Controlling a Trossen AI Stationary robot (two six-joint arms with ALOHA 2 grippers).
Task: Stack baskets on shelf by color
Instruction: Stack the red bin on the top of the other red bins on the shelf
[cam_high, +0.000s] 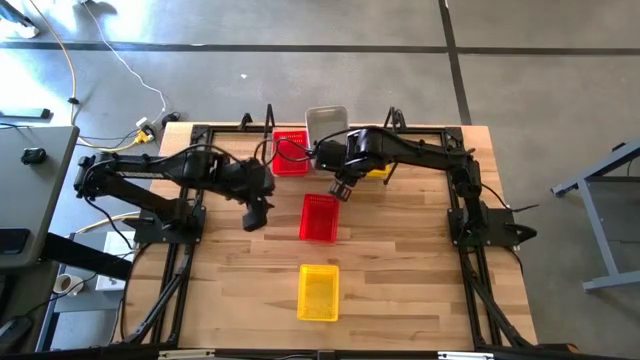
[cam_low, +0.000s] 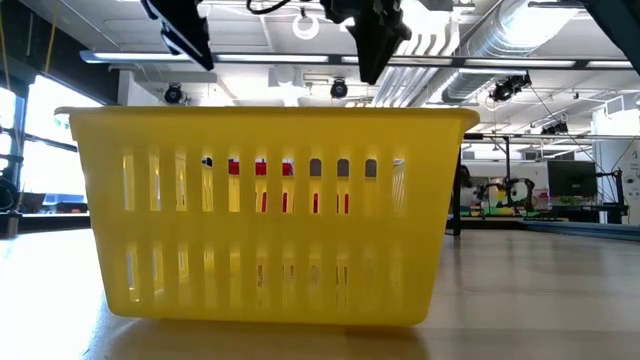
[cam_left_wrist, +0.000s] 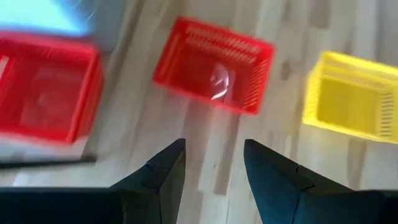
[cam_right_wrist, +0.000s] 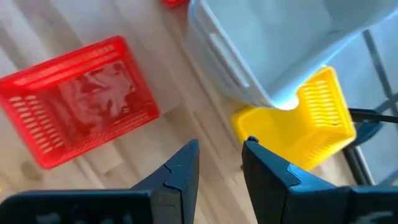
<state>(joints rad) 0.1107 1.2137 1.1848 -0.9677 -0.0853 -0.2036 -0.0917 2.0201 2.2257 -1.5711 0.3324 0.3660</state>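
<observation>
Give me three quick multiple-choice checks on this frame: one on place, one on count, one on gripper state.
1. Where is the lone yellow basket?
A. On the shelf
B. On the table's near part
C. In a gripper

2. How many red baskets show from above?
A. One
B. Two
C. Four

3. The left gripper is:
A. Open, empty
B. Shut on a basket
C. Out of view

Answers: B, it sits alone on bare wood; B, one at the table's back and one mid-table; A, its fingers are apart with only wood between.
</observation>
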